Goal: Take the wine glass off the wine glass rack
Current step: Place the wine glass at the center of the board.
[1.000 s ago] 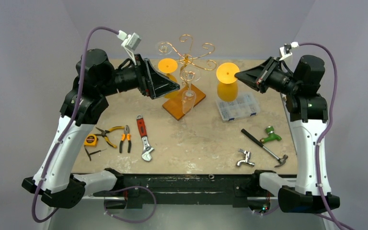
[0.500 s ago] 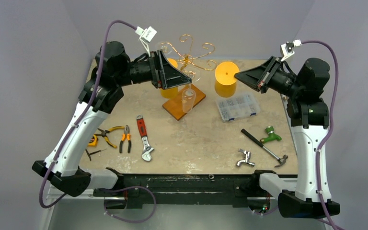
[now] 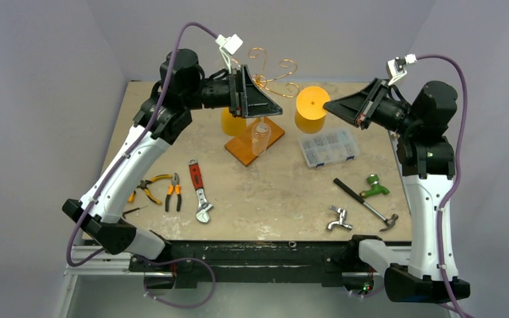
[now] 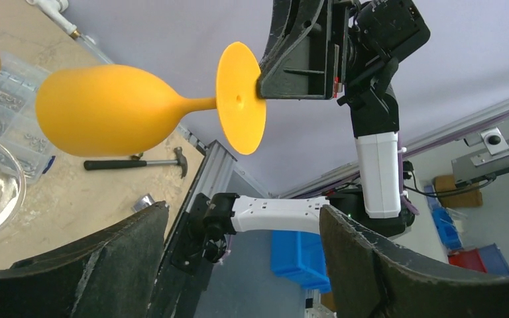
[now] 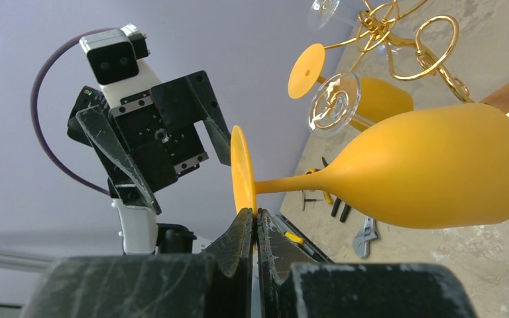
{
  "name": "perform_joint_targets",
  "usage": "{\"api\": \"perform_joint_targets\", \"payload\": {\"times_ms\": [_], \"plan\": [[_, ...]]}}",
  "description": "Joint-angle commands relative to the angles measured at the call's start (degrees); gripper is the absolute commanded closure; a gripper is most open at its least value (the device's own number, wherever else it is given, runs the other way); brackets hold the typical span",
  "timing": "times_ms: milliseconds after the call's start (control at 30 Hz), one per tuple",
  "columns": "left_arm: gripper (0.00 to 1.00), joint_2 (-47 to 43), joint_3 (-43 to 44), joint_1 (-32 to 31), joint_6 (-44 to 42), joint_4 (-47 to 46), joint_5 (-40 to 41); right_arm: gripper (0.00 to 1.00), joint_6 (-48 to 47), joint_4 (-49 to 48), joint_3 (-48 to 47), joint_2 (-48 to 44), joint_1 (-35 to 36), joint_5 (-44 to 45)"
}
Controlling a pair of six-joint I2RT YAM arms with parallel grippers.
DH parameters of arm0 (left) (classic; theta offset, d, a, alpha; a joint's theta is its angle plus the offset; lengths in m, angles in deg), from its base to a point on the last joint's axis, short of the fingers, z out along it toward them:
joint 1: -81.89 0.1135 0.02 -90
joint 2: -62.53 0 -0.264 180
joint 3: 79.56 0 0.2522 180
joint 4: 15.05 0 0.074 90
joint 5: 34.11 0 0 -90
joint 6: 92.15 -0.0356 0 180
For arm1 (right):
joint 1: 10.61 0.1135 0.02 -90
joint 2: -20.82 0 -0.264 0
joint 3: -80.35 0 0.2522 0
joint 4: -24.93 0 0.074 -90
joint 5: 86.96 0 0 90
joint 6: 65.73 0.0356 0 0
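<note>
my right gripper (image 5: 255, 215) clenches the wine glass (image 5: 431, 165) foot rim just ahead; left gripper (image 4: 242, 209) open but starting to close. i'd pinch firmly and carry level.

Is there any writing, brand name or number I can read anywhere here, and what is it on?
No text can be read in any view.
On the adjustable wrench, any marking on the red handle is too small to read.
On the clear parts box, no label is legible.
The orange wine glass is plain, with no print.
</note>
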Motion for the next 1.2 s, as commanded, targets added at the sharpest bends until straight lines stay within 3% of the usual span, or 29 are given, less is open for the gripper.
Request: {"api": "perform_joint_targets", "payload": {"times_ms": [0,533,1167], "plan": [[0.19,1.7,3.2,-0.8,1.8,-4.4,-2.6,1.0,-1.1,-3.7,0.4,-0.9,0.0,-1.8],[0.29,8.8,6.1,-2.6,6.1,-10.8,-4.6,1.0,-3.1,-3.5,-1.8,2.8,1.8,-1.9],[0.5,11.6,6.1,-5.7,9.0,-14.3,-3.3,1.0,-4.4,-2.5,-3.2,4.5,4.6,-1.9]]}}
